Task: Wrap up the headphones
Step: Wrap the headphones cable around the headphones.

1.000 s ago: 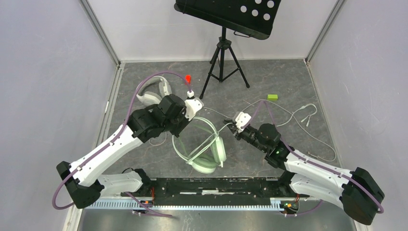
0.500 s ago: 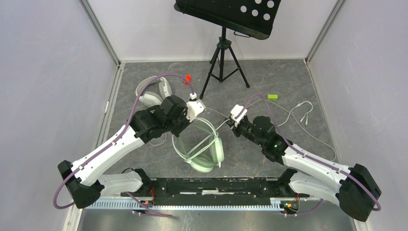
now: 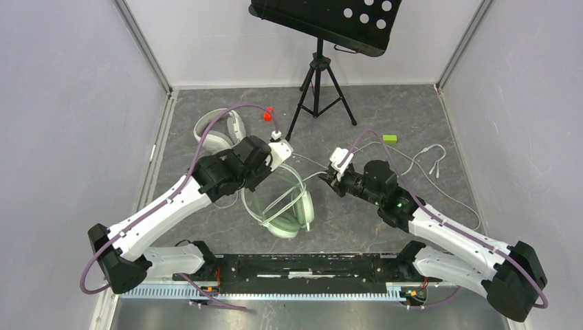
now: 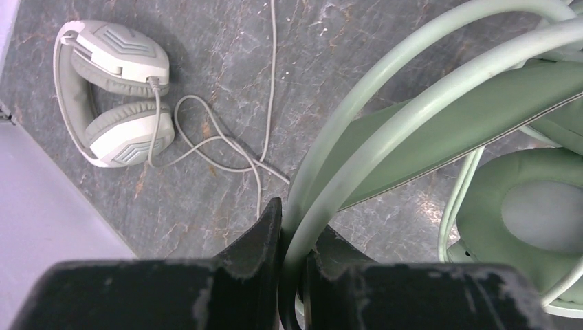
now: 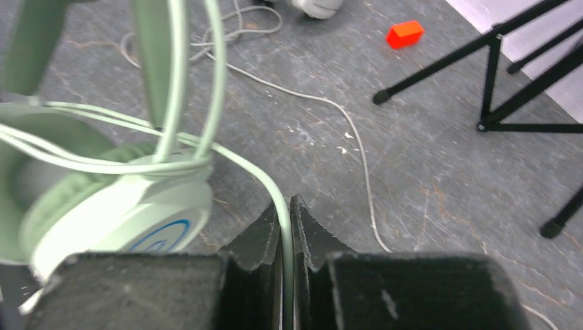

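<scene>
The mint-green headphones (image 3: 287, 210) hang tilted just above the floor, with an earcup (image 4: 543, 213) and the headband (image 4: 440, 103) showing in the left wrist view. My left gripper (image 4: 292, 223) is shut on the headband's pale green tubes, and it also shows in the top view (image 3: 256, 187). My right gripper (image 5: 285, 206) is shut on the thin mint cable (image 5: 254, 172), just right of the headset (image 3: 327, 179). Cable turns (image 5: 103, 161) cross the earcup (image 5: 117, 220). The white-grey headphones (image 3: 218, 134) with chevron earcups (image 4: 113, 93) lie at the back left, their cable (image 4: 206, 137) loose on the floor.
A black tripod music stand (image 3: 317, 89) stands at the back centre, with one leg near my right gripper (image 5: 440, 65). A red block (image 3: 268, 110) and a green block (image 3: 390, 138) lie on the floor. A white cable with plugs (image 3: 430, 161) trails right. Walls close in left and right.
My right gripper has hardly moved, with the cable in it. My left wrist has turned, and the mint headset has shifted slightly left and farther back.
</scene>
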{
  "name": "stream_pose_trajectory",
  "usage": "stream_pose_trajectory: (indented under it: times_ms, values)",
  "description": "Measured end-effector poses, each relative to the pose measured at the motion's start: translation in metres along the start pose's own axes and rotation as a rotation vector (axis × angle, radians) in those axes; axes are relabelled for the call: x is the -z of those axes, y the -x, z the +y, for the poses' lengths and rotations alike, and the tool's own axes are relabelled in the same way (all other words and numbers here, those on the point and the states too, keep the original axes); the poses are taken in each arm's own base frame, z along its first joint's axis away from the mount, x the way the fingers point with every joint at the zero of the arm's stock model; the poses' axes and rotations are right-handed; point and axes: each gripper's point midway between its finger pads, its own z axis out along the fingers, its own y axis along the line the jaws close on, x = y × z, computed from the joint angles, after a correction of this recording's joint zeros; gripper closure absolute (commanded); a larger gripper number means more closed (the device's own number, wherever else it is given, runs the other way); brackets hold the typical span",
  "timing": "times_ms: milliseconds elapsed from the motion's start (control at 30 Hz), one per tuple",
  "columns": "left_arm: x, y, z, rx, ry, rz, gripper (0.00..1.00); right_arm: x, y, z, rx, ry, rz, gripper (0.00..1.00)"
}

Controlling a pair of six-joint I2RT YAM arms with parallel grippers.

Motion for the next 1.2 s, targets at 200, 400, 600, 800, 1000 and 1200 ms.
stream_pose_trajectory:
  times_ms: [200, 400, 600, 800, 1000, 1200]
  values:
    - [-0.005, -0.006, 0.006, -0.011, 0.042, 0.044, 0.94, 0.003, 0.015, 0.020, -0.044, 0.117, -0.032, 0.87]
    - [-0.006, -0.011, 0.013, -0.020, 0.084, 0.075, 0.95, 0.005, 0.025, 0.048, -0.161, 0.264, -0.046, 0.87]
    - [-0.010, -0.010, 0.012, -0.024, 0.083, 0.083, 0.95, 0.005, 0.036, 0.064, -0.259, 0.353, -0.083, 0.89]
    - [-0.011, -0.010, 0.015, -0.024, 0.102, 0.090, 0.95, 0.005, 0.030, 0.068, -0.309, 0.363, -0.092, 0.90]
    - [-0.010, -0.007, 0.018, 0.014, 0.134, 0.076, 0.96, 0.003, 0.029, 0.082, -0.408, 0.432, -0.127, 0.87]
    - [-0.005, 0.000, 0.025, 0.087, 0.180, 0.057, 0.96, 0.000, 0.038, 0.082, -0.454, 0.444, -0.166, 0.85]
